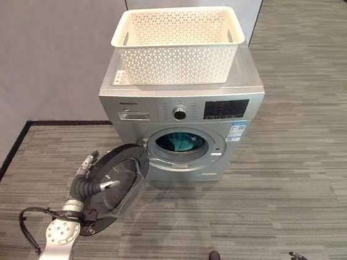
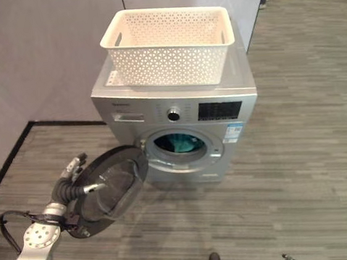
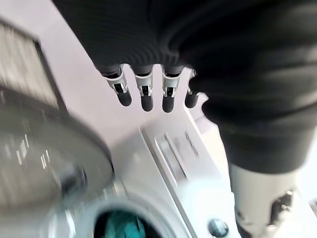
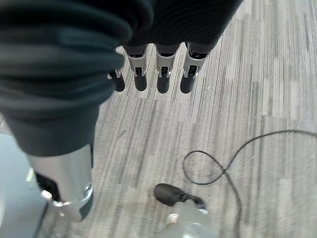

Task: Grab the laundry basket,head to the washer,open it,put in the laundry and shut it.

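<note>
The left hand (image 1: 90, 178) is held behind the swung-open washer door (image 1: 117, 184), fingers straight and apart, apparently placed to push it closed. Teal laundry (image 1: 179, 142) is seen inside the drum of the washer (image 1: 184, 113), and the laundry basket (image 1: 177, 44) is parked on top. The right hand (image 4: 153, 74) is hung low over the floor (image 1: 302, 172), fingers relaxed and empty

washer door (image 1: 118, 184) standing swung wide at the left, round drum opening (image 1: 178, 143) lying unblocked, teal laundry (image 1: 180, 143) sitting inside, basket (image 1: 177, 42) occupying washer top (image 1: 246, 79)
</note>
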